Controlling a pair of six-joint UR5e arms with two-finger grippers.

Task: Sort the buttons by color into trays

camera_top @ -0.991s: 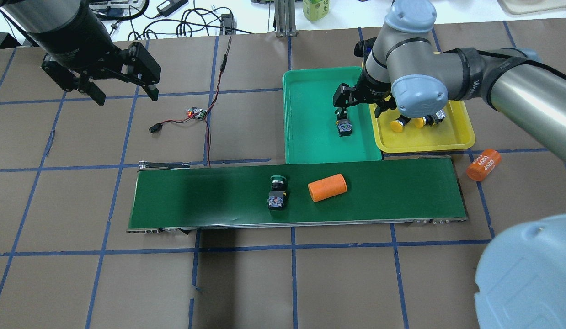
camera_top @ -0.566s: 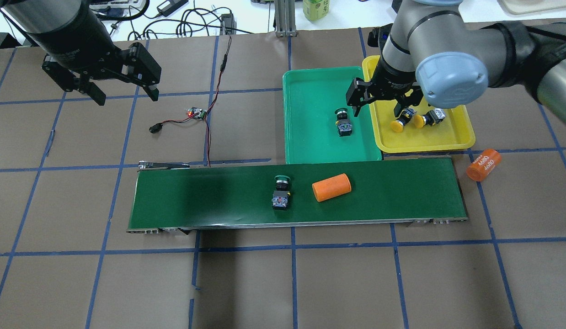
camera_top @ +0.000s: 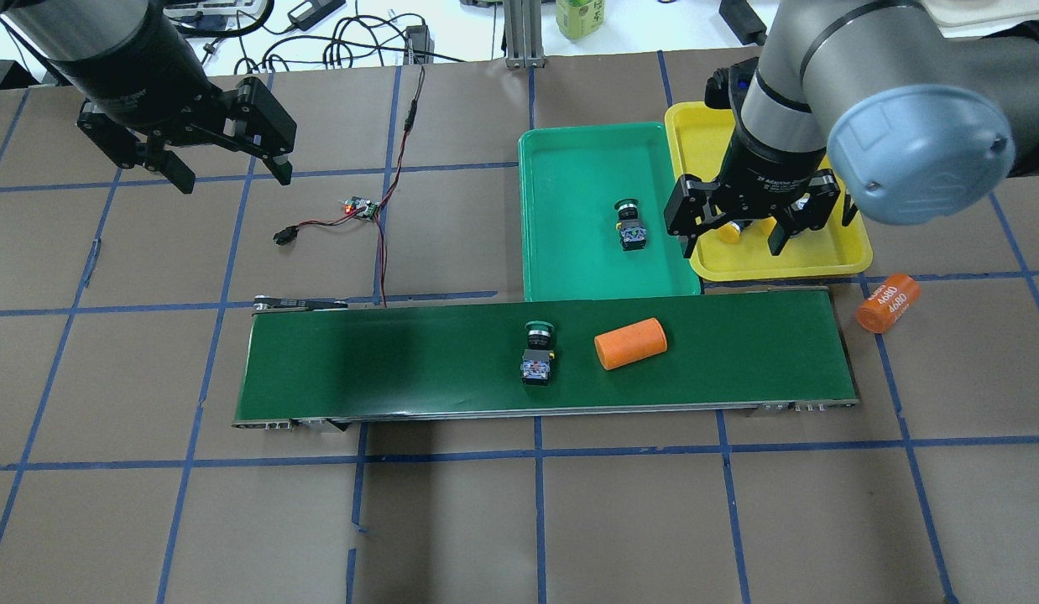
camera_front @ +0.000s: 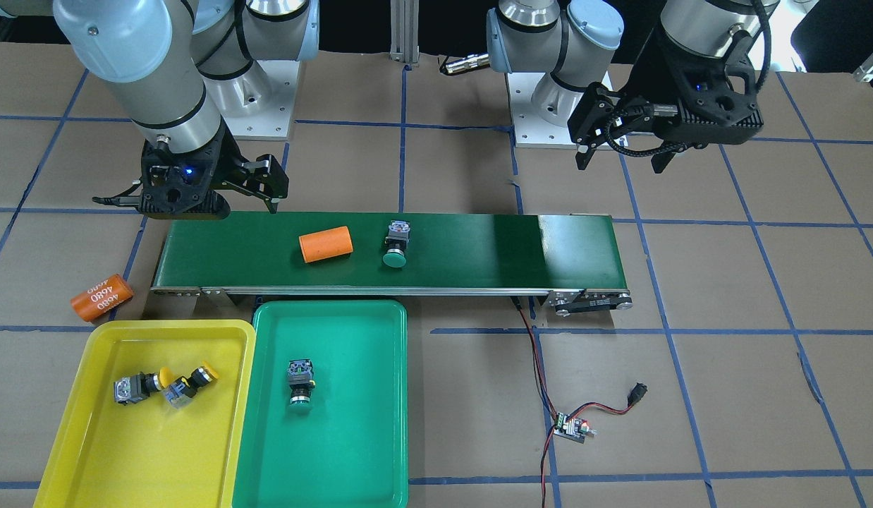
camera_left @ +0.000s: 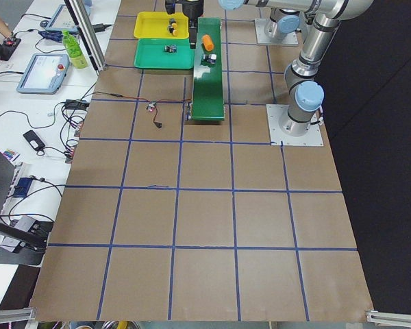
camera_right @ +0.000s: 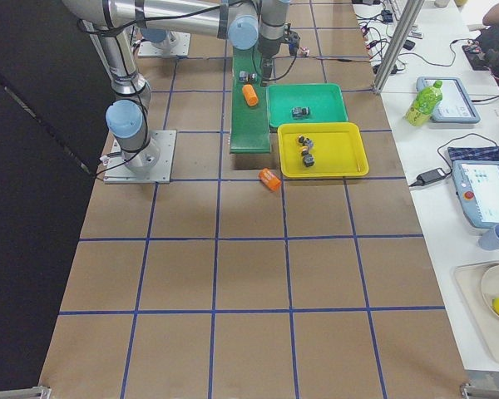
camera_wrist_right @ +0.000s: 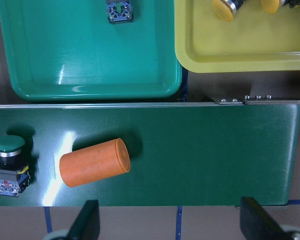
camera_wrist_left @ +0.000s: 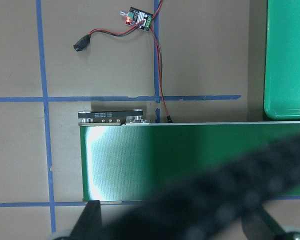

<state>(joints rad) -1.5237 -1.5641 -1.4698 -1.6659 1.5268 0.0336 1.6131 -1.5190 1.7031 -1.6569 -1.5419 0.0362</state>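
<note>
The right arm bends in from the robot's side, its black two-finger right hand pointing down above the right end of the dark-green conveyor belt, fingers spread and empty. The left hand hangs over the brown desk, also spread (nothing held).

One green-capped push-button lies on the belt beside a plain orange cylinder. Another green-capped button lies in the green plastic tray. Two yellow-capped push-buttons lie in the bright yellow plastic tray.

A second orange cylinder on the desk reads "4680".

Four buttons, two trays, two orange cylinders, one belt
</note>
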